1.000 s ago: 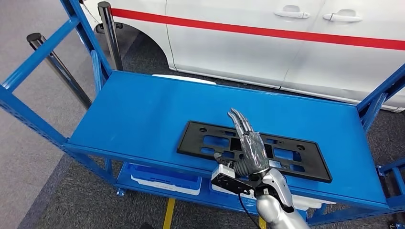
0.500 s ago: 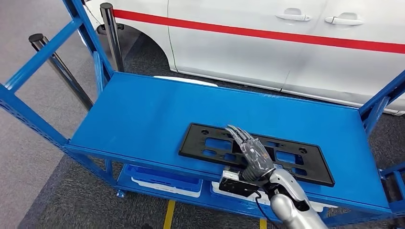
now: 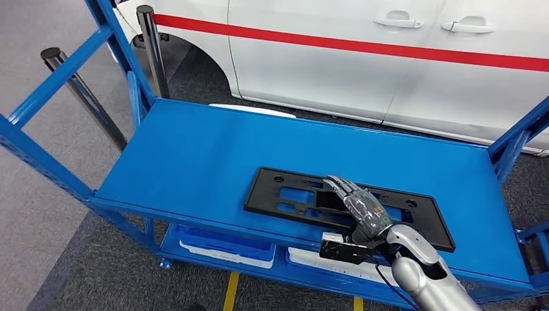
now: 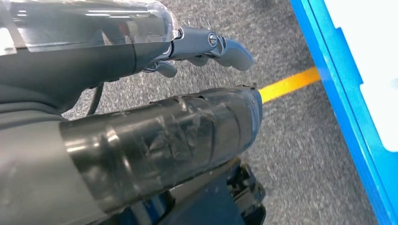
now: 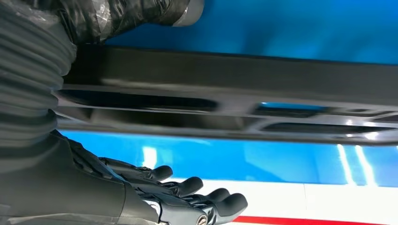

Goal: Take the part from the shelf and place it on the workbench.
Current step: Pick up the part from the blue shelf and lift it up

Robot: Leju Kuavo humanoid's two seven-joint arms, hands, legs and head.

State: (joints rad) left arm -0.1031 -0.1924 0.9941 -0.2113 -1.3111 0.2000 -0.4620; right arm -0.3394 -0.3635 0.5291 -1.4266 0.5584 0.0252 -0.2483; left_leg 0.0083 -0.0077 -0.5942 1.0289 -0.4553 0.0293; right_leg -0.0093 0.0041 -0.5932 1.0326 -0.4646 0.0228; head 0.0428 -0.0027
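Blue shelf bears part beneath right hand.

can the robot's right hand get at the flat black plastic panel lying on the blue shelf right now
Probably yes. The right hand already lies extended over the flat black plastic panel on the blue shelf, with nothing between them; whether its fingers touch the panel is unclear.

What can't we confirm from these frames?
- Contact: in the head view the right hand covers the middle of the black part, so touching or hovering cannot be told.
- Grip: the right wrist view is close and blurred.
- Lower shelf trays: cut off by the top shelf.
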